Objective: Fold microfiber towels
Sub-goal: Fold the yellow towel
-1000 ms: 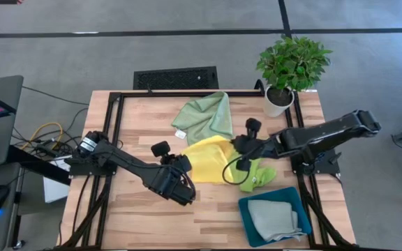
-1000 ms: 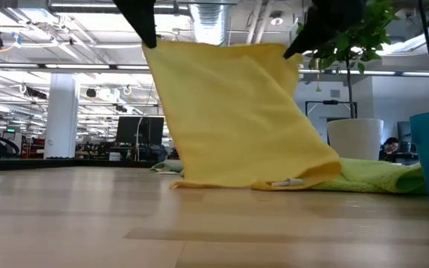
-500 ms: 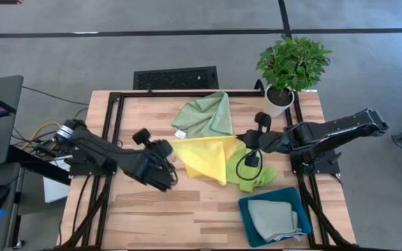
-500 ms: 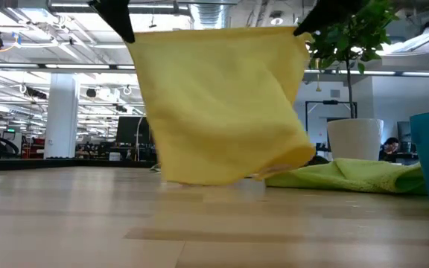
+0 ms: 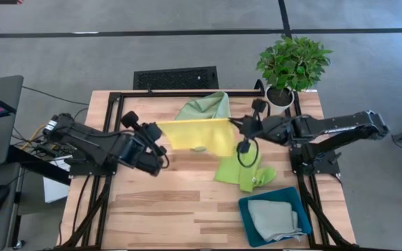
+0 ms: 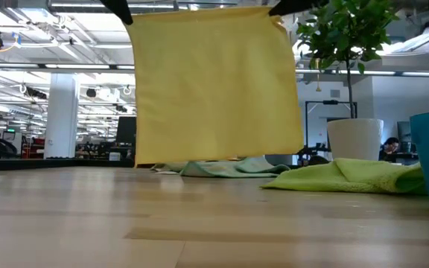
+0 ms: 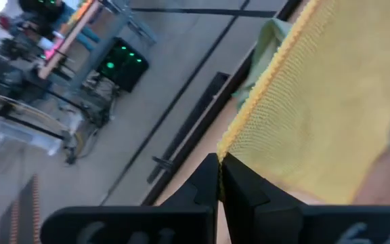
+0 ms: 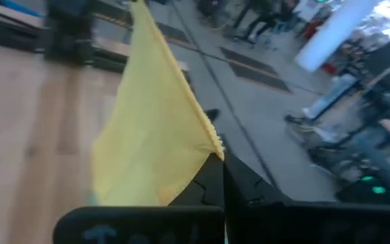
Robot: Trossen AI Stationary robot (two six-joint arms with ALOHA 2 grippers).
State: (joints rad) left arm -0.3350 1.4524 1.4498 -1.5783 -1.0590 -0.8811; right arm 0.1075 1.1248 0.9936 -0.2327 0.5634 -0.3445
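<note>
The bright yellow towel (image 5: 197, 134) hangs spread between my two grippers, clear of the table, as the low view (image 6: 214, 82) shows. My left gripper (image 5: 153, 129) is shut on its upper left corner; my right gripper (image 5: 237, 125) is shut on its upper right corner. The sage green towel (image 5: 204, 106) lies crumpled at the far middle, partly hidden behind the yellow one. The lime green towel (image 5: 243, 171) lies crumpled on the table right of centre. A light grey-blue towel (image 5: 276, 218) lies folded in the teal tray (image 5: 251, 230). My left gripper pinches the yellow towel's upper left corner (image 7: 227, 150) between its two fingers, coming level from the table's left. The towel hangs below, lifted clear and spread flat. My right gripper pinches the yellow towel's upper right corner (image 8: 212, 146) between its two fingers, coming level from the table's right. The top edge (image 6: 199, 9) runs taut between the two grippers.
A potted plant (image 5: 288, 70) in a white pot stands at the far right corner. The teal tray sits at the near right. Bare wood (image 5: 138, 202) lies at the near left. A black frame rail (image 5: 117, 111) edges the table.
Both grippers have risen and gone toward the table's far edge, moving apart, my left one toward the left. The yellow towel has been lifted off the table and off the lime green towel; it now hangs flat with its top edge taut.
</note>
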